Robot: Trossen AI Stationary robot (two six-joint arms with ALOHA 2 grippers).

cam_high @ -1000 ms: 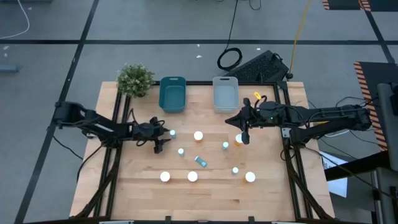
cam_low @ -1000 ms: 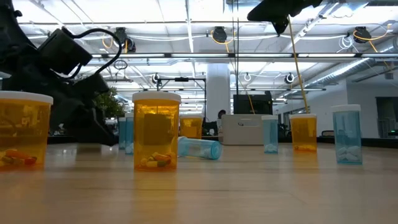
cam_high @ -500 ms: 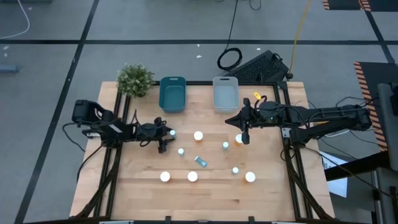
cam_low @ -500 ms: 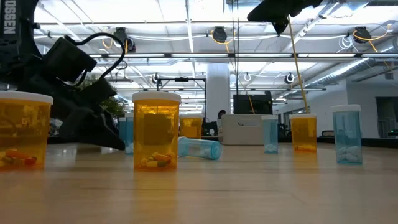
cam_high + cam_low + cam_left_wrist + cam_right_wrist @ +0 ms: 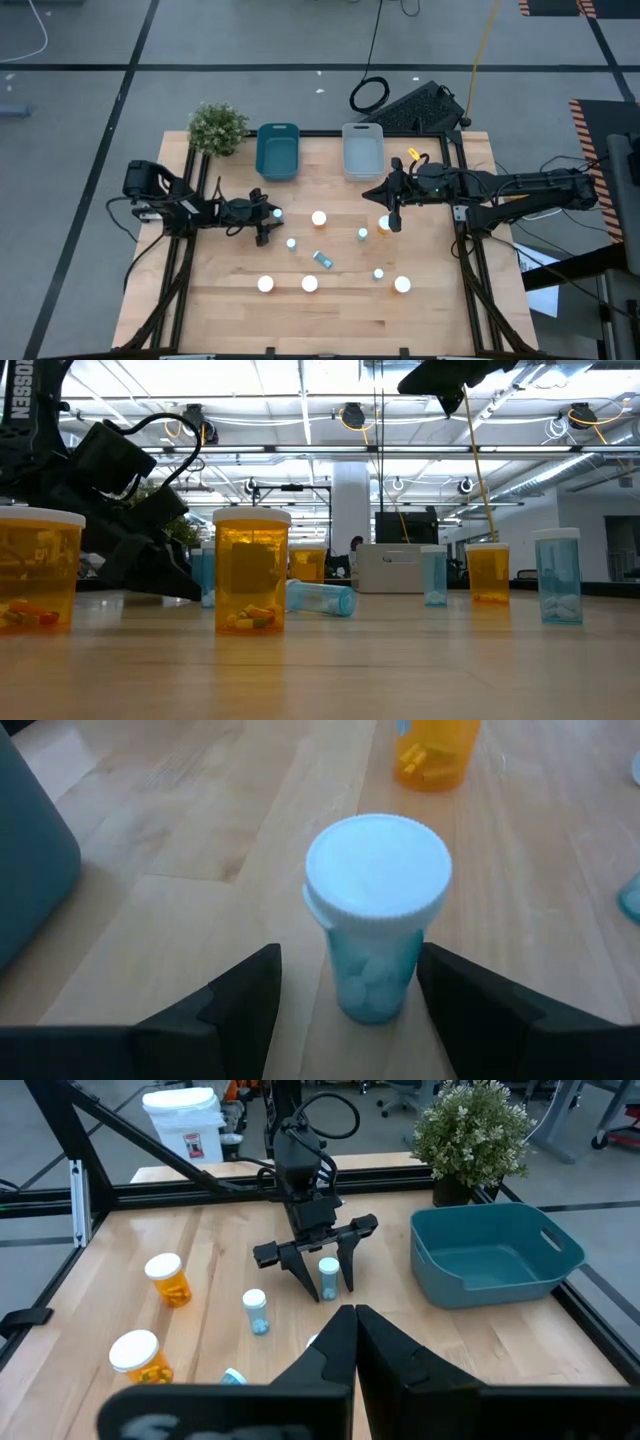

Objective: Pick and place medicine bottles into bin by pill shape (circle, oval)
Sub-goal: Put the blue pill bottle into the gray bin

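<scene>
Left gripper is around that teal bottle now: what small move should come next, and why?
Probably close the left gripper. Its open fingers already flank the upright teal bottle, which stands off-centre between them with a clear gap only on the left. The right gripper waits, shut.

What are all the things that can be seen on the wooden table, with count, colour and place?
amber-orange plastic bottles with white caps: five; two mid-table, three in a row far from the bins.
pale blue-teal plastic bottles with white caps: five; four upright, one lying mid-table.
dark teal plastic bin: one, by the plant.
pale grey plastic bin: one, beside the teal one.
small green potted plant: one, table corner.
light wooden table: one.
left gripper: open, either side of a blue bottle.
right gripper: shut, over an amber bottle.
</scene>
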